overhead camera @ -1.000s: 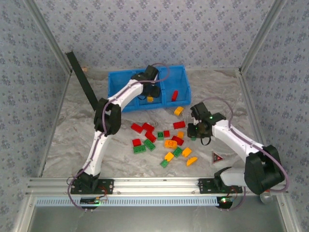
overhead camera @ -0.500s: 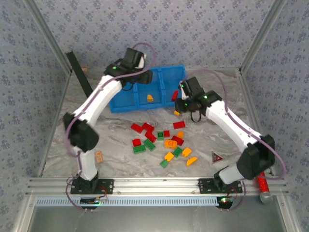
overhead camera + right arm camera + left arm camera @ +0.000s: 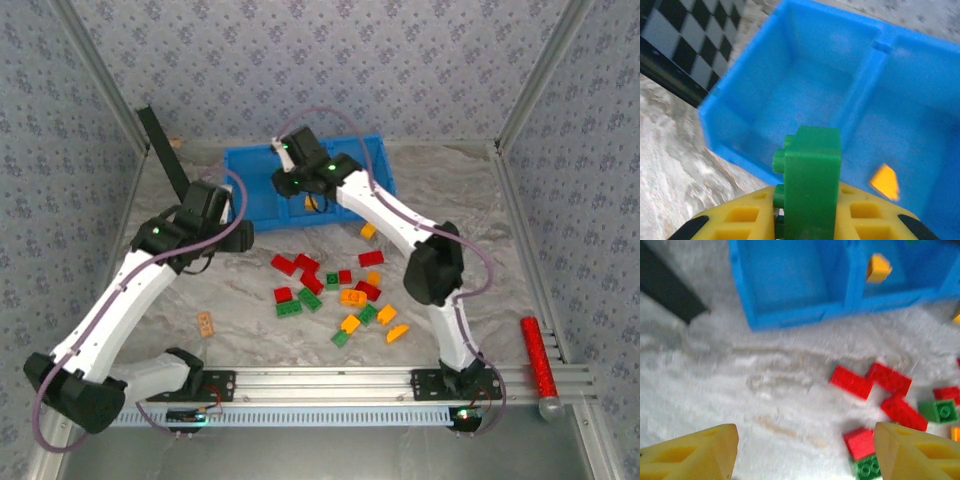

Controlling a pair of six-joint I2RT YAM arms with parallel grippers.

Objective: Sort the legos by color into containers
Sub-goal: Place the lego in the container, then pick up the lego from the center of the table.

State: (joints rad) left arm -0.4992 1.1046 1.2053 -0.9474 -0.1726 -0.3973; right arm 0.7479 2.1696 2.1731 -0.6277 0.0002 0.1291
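Observation:
The blue bin point(image 3: 250, 190) stands at the back of the table. My right gripper point(image 3: 288, 182) hovers over its left half, shut on a green lego point(image 3: 812, 180) held upright point(image 3: 810, 220). Ahead lie the bare left container point(image 3: 790, 75) and the divider point(image 3: 865, 85); an orange lego point(image 3: 885, 181) rests in the middle container point(image 3: 877, 267). My left gripper point(image 3: 225, 215) hangs open left of the pile point(image 3: 805, 450), with nothing between its fingers point(image 3: 695, 452). Red legos point(image 3: 852, 382) and green ones point(image 3: 937, 410) lie scattered mid-table point(image 3: 300, 268), with orange ones point(image 3: 352, 297).
A tan tile point(image 3: 205, 322) lies front left. A black slab point(image 3: 165, 160) leans at the back left, its checkered face point(image 3: 685, 45) beside the bin. A red cylinder point(image 3: 535, 350) lies at the front right. One orange brick point(image 3: 368, 231) sits just before the bin.
My right arm has swung from the pile's right side to over the bin's left half, carrying the green lego. My left arm has drawn back from the bin to the table's left.

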